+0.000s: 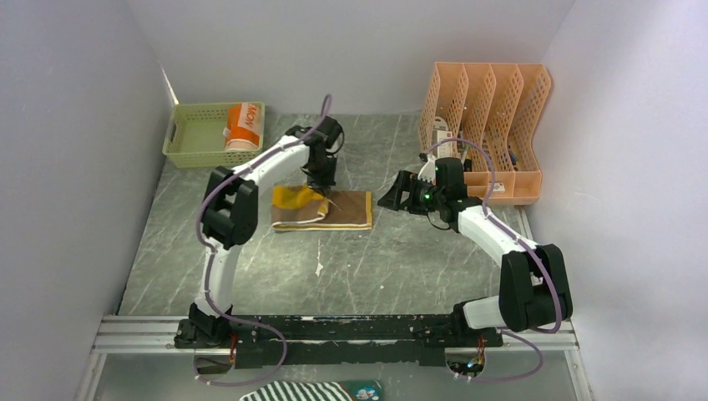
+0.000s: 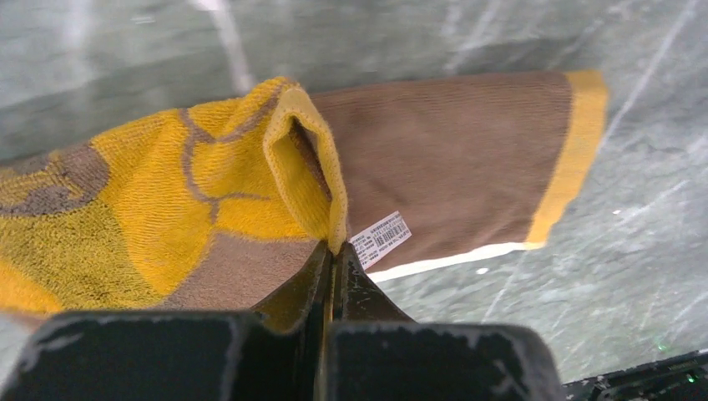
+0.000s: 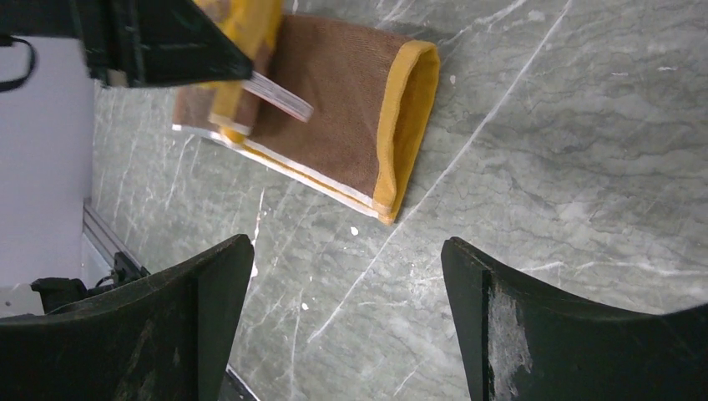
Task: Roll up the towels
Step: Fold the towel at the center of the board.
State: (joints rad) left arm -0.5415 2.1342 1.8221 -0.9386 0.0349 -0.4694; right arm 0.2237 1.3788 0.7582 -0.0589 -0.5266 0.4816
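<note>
Green basket (image 1: 188,138): stands at the back left of the table (image 1: 250,276), close to the left wall.
Orange towel (image 1: 245,125): lies as a roll in the right end of the basket, with white lettering on its side. It is well apart from both claws.
Striped cloth (image 1: 300,391): black and white, at the bottom edge of the top view, in front of the arm bases and off the marbled surface.
Left claw (image 1: 321,185): points down over the left half of the yellow towel. In its own wrist view (image 2: 334,255) the fingers are clenched together on a raised fold of the cloth.
Yellow towel (image 1: 334,210): lies on the table centre, a little behind the middle.
Yellow towel, left part (image 2: 167,192): yellow with brown print, lifted and folded over toward the claw.
Yellow towel, right part (image 2: 459,159): brown with a yellow border, lying flat and reaching out to the right of the claw.
White label (image 2: 380,238): on the towel, just beside the pinched fold.
Right claw (image 1: 392,196): hovers to the right of the towel, near its bordered end and apart from it. Its wrist view (image 3: 346,246) shows the fingers (image 3: 192,334) spread wide over bare table, grasping nothing.
Towel from the right wrist (image 3: 342,109): lies beyond the fingertips, its yellow-edged end nearest them.
Peach file organizer (image 1: 493,117): stands at the back right, behind the right arm.
</note>
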